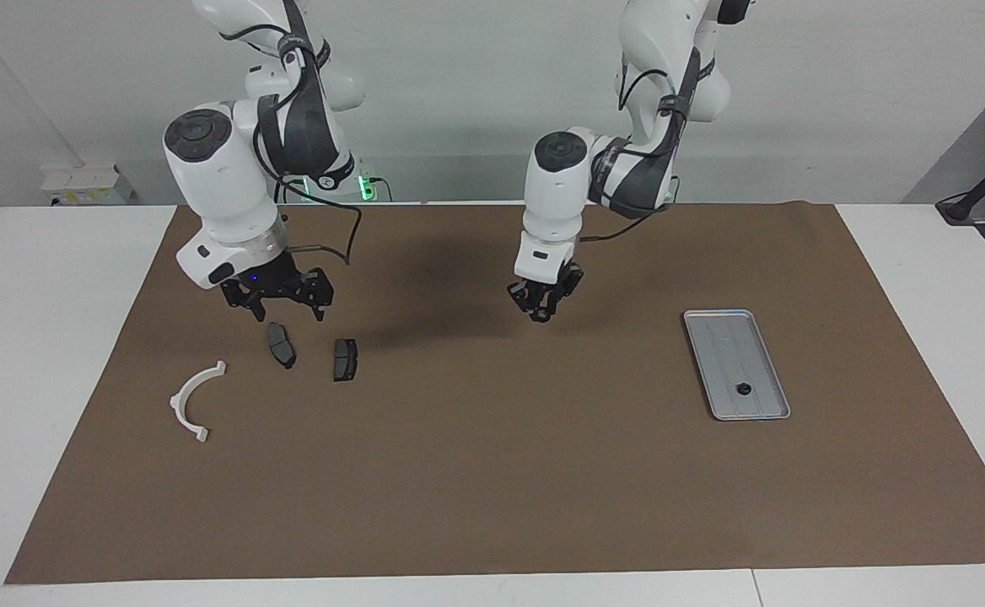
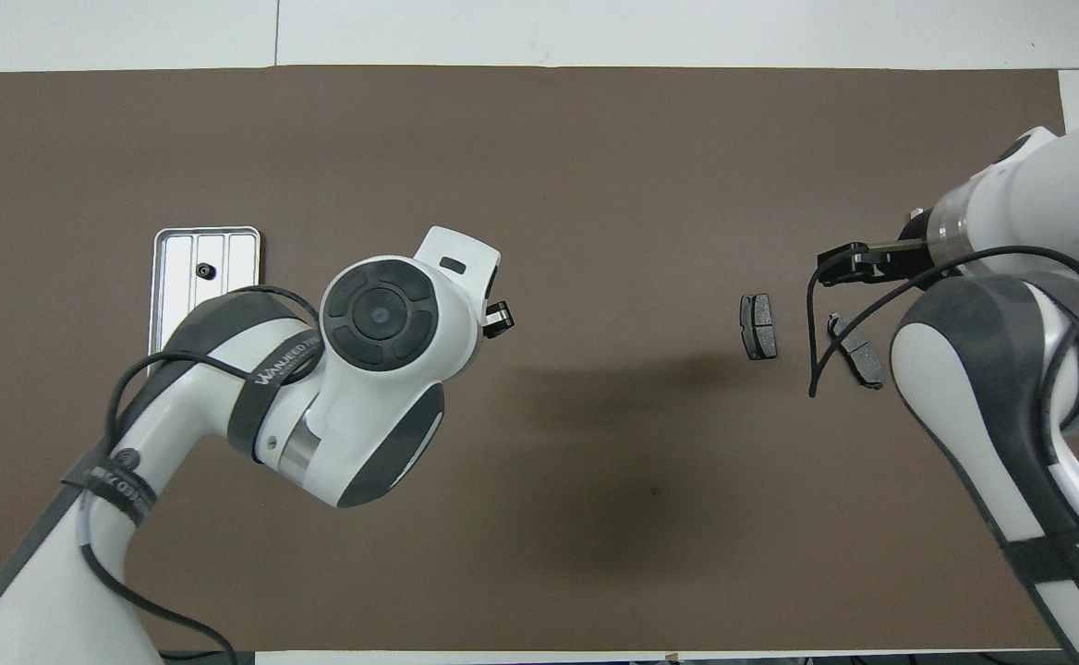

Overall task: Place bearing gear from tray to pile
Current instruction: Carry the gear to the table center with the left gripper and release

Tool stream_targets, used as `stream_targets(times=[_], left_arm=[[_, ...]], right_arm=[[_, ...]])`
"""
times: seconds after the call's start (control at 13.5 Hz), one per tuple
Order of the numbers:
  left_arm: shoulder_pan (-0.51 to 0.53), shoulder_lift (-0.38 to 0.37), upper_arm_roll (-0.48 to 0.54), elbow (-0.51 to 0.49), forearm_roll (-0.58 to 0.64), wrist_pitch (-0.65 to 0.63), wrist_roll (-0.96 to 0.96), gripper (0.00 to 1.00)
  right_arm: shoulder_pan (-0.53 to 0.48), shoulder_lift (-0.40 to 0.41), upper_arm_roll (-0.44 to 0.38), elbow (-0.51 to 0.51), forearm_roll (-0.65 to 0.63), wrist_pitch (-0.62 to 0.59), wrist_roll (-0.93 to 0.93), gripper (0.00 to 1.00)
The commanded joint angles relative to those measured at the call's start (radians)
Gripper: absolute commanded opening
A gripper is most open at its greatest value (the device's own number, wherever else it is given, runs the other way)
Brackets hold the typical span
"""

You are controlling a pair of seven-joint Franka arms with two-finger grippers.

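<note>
- Left hand (image 1: 542,314) hangs in the air over the bare brown mat (image 1: 492,472), about midway along the counter (image 1: 54,337); its fingertips are drawn close together, and whether anything sits between them cannot be told.
- Right hand (image 1: 277,308) hovers high over the pile, its fingers spread wide and carrying nothing, well above one dark pad (image 1: 281,345).
- Bearing gear (image 1: 744,389), a small black piece, lies in the tray (image 1: 716,329), at the part of it farther from the robots.
- That tray rests flat on the mat toward the left arm's end of the counter, well apart from both hands.
- A second dark pad (image 1: 345,359) lies just beside the first, with the white bracket (image 1: 193,401) near them toward the right arm's end, a little farther from the robots.
</note>
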Motion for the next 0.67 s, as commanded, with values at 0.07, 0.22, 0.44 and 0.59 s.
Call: stream_targets(times=[0.07, 0.22, 0.44, 0.59], left_arm=[[-0.038, 0.119, 0.018, 0.0, 0.108, 0.142, -0.117, 0.0], [-0.038, 0.119, 0.019, -0.011, 0.111, 0.148, -0.117, 0.0], [-0.031, 0.119, 0.022, -0.011, 0.115, 0.144, -0.107, 0.98], [-0.023, 0.119, 0.022, 0.021, 0.115, 0.111, -0.091, 1.0]], right_arm=[[-0.002, 0.016, 0.002, -0.005, 0.018, 0.043, 0.012, 1.0], [-0.002, 0.021, 0.002, -0.006, 0.018, 0.05, 0.012, 1.0], [-0.002, 0.024, 0.002, -0.012, 0.009, 0.067, 0.012, 1.0], [-0.001, 0.024, 0.002, -0.012, 0.009, 0.066, 0.012, 1.0]])
